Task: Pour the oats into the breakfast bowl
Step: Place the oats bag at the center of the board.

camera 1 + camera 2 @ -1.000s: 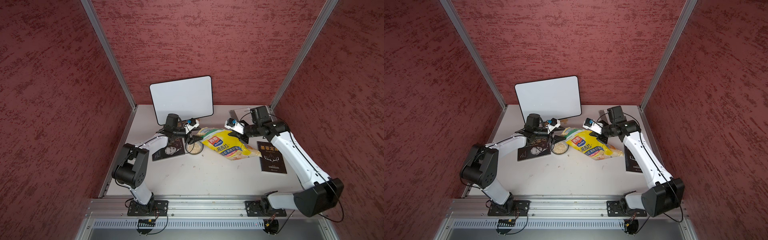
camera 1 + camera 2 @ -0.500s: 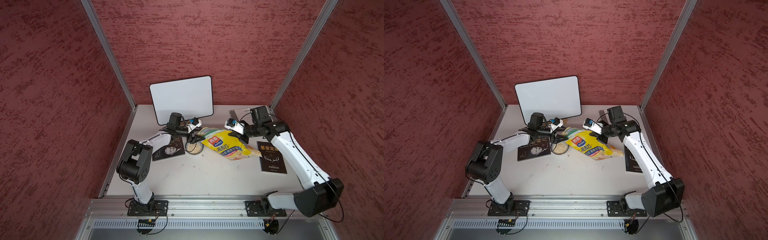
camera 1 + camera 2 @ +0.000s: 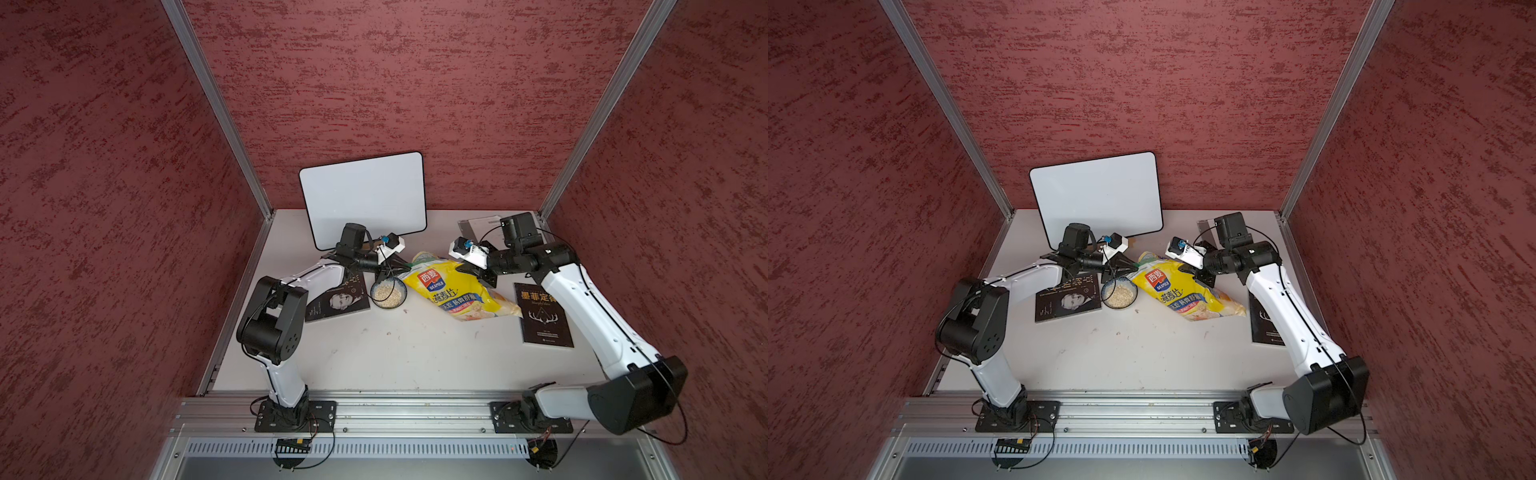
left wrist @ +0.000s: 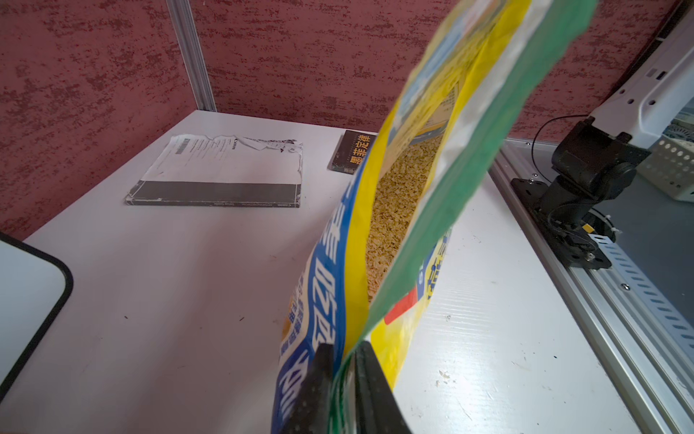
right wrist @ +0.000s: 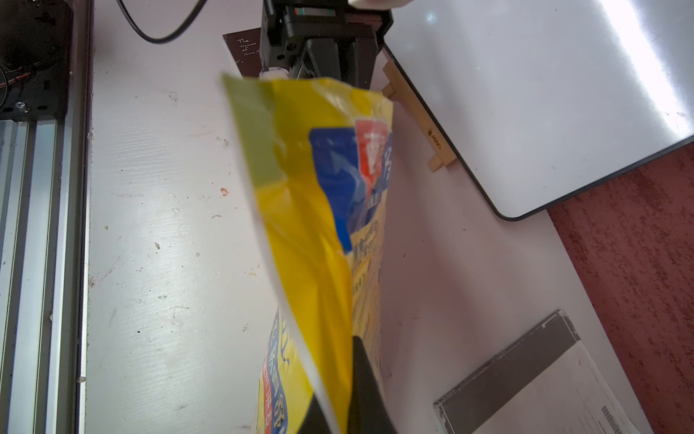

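Red-walled booth, white table (image 3: 415, 357): both grippers, left gripper (image 4: 340, 379) and right gripper (image 5: 347, 398), pinch the big yellow oat pouch (image 3: 453, 291) beside the small blue-rimmed white bowl (image 3: 388, 293) holding oats. A sudden tilt could spill flakes past the bowl.

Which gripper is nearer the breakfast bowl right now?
Left. The left gripper sits just behind the breakfast bowl, pinching the pouch mouth. The right gripper grips the pouch's far edge, the pouch lying between it and the bowl.
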Tool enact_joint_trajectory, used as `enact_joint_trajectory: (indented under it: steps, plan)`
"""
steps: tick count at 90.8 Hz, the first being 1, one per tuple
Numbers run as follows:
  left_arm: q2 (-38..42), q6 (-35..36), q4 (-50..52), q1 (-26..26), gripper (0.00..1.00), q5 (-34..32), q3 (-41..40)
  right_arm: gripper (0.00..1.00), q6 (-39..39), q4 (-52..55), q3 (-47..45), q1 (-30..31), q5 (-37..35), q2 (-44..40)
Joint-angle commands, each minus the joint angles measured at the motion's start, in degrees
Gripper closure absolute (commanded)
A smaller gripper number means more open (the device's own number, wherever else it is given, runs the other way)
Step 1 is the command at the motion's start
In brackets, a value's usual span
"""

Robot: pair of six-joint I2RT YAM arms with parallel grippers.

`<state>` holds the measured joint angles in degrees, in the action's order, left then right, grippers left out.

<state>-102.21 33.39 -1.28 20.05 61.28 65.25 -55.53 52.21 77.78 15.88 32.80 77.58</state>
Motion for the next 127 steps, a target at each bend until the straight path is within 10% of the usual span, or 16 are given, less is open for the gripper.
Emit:
enact_joint_trajectory:
  steps: [1, 45, 94, 105, 127]
  plan:
    - [1.8, -0.1, 0.4, 0.2, 0.94, 0.6, 0.7, 1.00, 0.1, -4.4, -0.6, -0.8, 2.0, -2.8]
    - [11.0, -2.5, -2.6, 4.0, 1.00, -5.5, 0.1, 1.00, 9.7, -12.9, -10.0, -4.3, 3.4, -10.8]
    - [13.2, 9.0, 20.1, 11.8, 1.00, -15.3, 16.9, 1.00, 34.2, -44.5, -36.8, -6.6, 0.5, -20.2]
    - [13.6, 10.6, 23.9, 13.1, 1.00, -19.7, 16.8, 0.91, 34.0, -45.3, -38.2, -7.4, 0.9, -17.9]
    - [16.2, 11.1, 23.5, 15.6, 1.00, -24.3, 15.0, 0.40, 32.2, -40.4, -34.6, -8.1, 7.7, -22.4]
